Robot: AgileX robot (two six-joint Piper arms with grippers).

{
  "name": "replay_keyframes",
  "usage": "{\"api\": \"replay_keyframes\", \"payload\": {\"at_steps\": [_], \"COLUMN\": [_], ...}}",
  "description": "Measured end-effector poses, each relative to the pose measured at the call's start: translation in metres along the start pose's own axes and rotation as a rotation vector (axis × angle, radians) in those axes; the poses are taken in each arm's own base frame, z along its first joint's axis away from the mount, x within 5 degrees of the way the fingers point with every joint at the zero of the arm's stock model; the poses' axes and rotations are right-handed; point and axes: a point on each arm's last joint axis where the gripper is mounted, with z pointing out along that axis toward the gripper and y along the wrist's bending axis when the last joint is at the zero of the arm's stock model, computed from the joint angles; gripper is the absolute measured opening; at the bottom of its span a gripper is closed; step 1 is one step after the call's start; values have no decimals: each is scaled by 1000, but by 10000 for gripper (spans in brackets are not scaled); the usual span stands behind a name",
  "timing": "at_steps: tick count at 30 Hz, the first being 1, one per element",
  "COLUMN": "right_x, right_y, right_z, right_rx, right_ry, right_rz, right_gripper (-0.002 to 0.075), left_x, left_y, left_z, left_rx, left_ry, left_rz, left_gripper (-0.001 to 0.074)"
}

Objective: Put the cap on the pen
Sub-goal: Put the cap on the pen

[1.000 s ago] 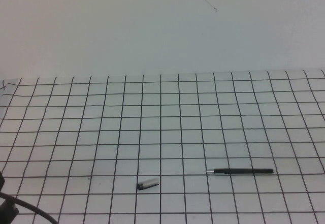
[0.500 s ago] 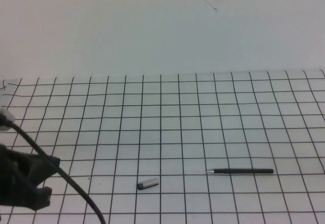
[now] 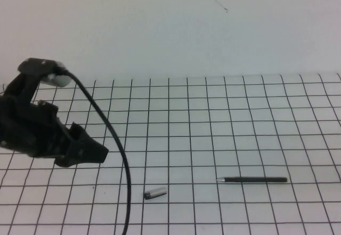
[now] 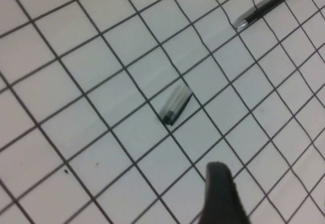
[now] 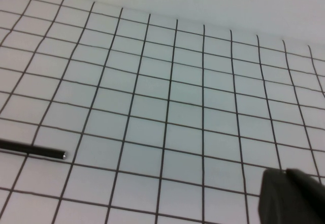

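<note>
The slim black pen (image 3: 253, 180) lies flat on the grid mat at the front right, its silver tip pointing left. Its short grey cap (image 3: 155, 193) lies apart from it, about two squares to the left. My left gripper (image 3: 97, 153) hovers above the mat, left of the cap and behind it, touching nothing. The left wrist view shows the cap (image 4: 176, 107) ahead, the pen (image 4: 269, 4) beyond it and one lone dark finger (image 4: 219, 188): the jaws stand open and empty. My right gripper (image 5: 292, 196) is shut and empty, and one end of the pen (image 5: 31, 151) shows far off to its side.
A white mat with a black grid (image 3: 213, 123) covers the table, up to a plain white wall (image 3: 170, 27) at the back. The left arm's black cable (image 3: 123, 171) hangs down across the front left of the mat.
My left arm has come up from the front left corner and swung further over the mat towards the cap, and its jaws have opened. Pen and cap have not moved.
</note>
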Motion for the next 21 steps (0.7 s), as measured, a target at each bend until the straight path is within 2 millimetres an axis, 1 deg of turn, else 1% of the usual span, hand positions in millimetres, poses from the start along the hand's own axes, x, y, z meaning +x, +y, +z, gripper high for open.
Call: {"api": "replay_keyframes", "payload": {"at_steps": [2,5,9,12,16,21], "right_x": [0,0,0,0,0,0], "right_y": [0,0,0,0,0,0], "right_z": [0,0,0,0,0,0], "right_rx": [-1,-1,-1,-1,-1,-1], "right_ry": [0,-2,-2,-2,0,2], "right_rz": [4,4,4,4,4,4], "right_gripper": [-3,-3,-3,-3,-3,-3], "left_x": [-12,-23,-31,-30,-24,-13], "left_y": [2,1,-13,-21,-28,-33], "left_z": [12,34,68,94,129,163], "left_rx": [14,12,18,10,-8,4], "left_ry": [28,112,227,283,347,428], "left_rz": [43,170,333,431,534,595], "left_gripper": [391,388,388,388,387,385]}}
